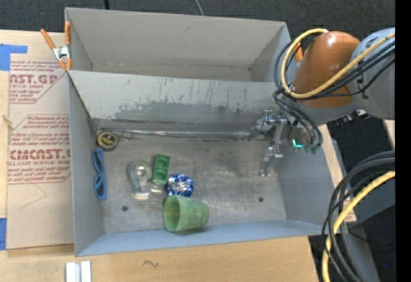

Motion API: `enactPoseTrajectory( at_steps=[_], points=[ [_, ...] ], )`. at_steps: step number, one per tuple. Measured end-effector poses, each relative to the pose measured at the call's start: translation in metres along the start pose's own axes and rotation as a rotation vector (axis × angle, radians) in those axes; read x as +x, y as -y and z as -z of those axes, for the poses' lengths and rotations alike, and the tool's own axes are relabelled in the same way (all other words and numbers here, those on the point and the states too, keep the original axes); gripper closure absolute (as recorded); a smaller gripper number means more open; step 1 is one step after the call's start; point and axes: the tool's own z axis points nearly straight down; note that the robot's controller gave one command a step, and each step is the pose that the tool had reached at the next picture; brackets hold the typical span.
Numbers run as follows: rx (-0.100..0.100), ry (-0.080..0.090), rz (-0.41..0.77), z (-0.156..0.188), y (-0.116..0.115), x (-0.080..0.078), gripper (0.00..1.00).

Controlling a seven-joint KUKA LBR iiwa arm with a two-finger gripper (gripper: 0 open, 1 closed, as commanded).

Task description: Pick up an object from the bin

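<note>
My gripper (265,144) hangs at the right side of the bin, above bare floor. Its two metal fingers stand apart, one fingertip (261,125) toward the back and the other lower down, with nothing between them. The nearest loose things lie well to its left: a green plastic cup (185,214) on its side near the front wall, a small blue-and-white crumpled thing (180,185) just behind the cup, and a green block (159,169) beside that.
A clear plastic piece (137,179) lies left of the green block. A long blue strip (99,173) rests along the left wall, and a small round brass-coloured thing (106,140) sits in the back left corner. The arm with its orange cover and cables comes in over the right rim.
</note>
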Motion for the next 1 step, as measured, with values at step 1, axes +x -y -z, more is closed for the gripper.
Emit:
enactPoseTrajectory(
  at_steps=[1],
  points=[
    [-0.002,0.003,0.045,-0.0047,-0.0487,0.0395,0.0]
  ],
)
